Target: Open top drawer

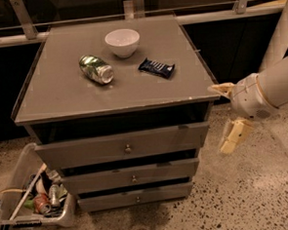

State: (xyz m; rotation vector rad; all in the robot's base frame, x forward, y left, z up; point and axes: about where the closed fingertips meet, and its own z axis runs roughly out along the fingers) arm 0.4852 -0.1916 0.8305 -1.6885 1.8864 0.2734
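The top drawer is a wide grey front panel with a small brass knob at its centre, sitting under the grey cabinet top. A dark gap shows above the panel. My gripper hangs to the right of the cabinet, level with the top drawer and just beyond its right end. It is open and empty. One cream finger points at the cabinet top's right corner, and the other hangs lower. It touches nothing.
A white bowl, a crushed green can and a dark snack bar lie on the cabinet top. Two narrower drawers sit below. A bin of trash stands at the lower left. A rail runs behind.
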